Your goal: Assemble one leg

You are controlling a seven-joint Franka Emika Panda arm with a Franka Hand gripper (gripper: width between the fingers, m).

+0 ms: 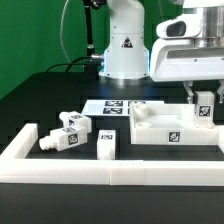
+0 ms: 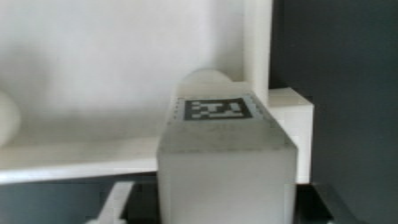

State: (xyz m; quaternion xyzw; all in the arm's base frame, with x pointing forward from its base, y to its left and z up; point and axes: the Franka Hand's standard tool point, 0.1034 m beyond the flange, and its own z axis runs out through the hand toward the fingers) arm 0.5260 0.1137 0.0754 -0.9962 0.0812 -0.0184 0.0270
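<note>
My gripper (image 1: 204, 96) is shut on a white square-section leg (image 1: 204, 112) with a fiducial tag. It holds the leg upright over the right-hand corner of the wide white tray-like piece (image 1: 160, 140). In the wrist view the leg (image 2: 221, 150) fills the middle between the jaws, its tag facing the camera, with the tray piece's rim (image 2: 107, 150) behind it. Whether the leg's lower end touches the tray piece is hidden. Three more tagged legs lie to the exterior view's left: one (image 1: 75, 126), one (image 1: 57, 139) and one (image 1: 107, 144).
A white raised fence (image 1: 110, 173) runs along the front and left of the work area. The marker board (image 1: 110, 105) lies flat behind the tray piece. The robot's base (image 1: 125, 50) stands at the back.
</note>
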